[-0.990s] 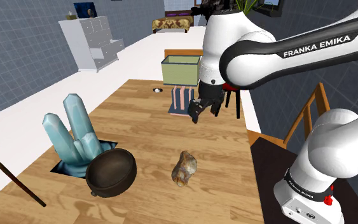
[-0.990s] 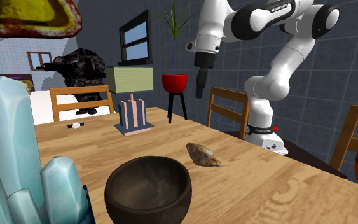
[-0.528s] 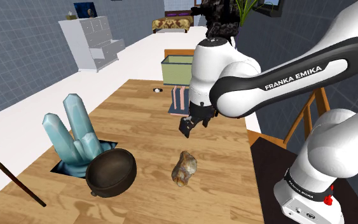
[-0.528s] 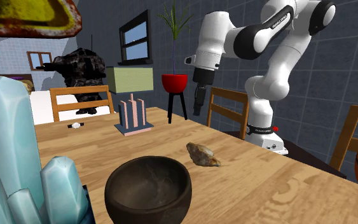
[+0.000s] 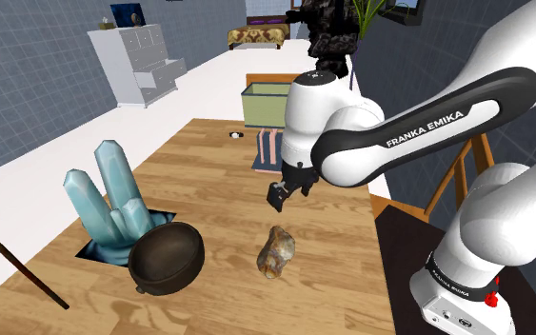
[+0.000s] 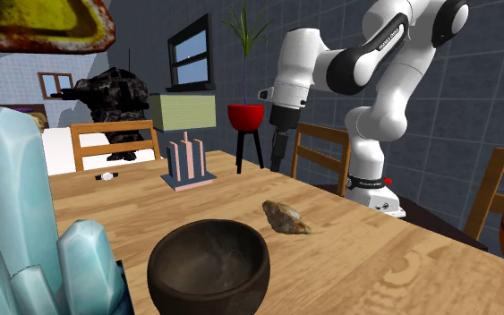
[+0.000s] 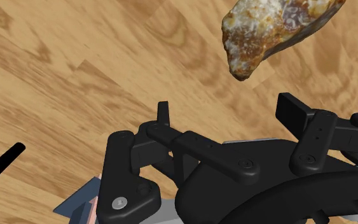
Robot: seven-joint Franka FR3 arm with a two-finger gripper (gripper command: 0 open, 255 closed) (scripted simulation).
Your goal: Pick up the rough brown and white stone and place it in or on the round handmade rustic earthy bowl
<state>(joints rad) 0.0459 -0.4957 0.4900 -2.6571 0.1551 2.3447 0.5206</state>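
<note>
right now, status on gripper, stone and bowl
Gripper open, empty, above table, short of stone. Stone lying on table, apart from bowl. Crystal beside bowl, not between the two.

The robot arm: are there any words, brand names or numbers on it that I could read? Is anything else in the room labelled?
"FRANKA EMIKA": white capitals along the arm, on its dark band, in the shoulder view.
Small white print on the dark ring near the arm's foot: too small to read.
Nothing else can be read, neither on the table's things nor on the walls.
</note>
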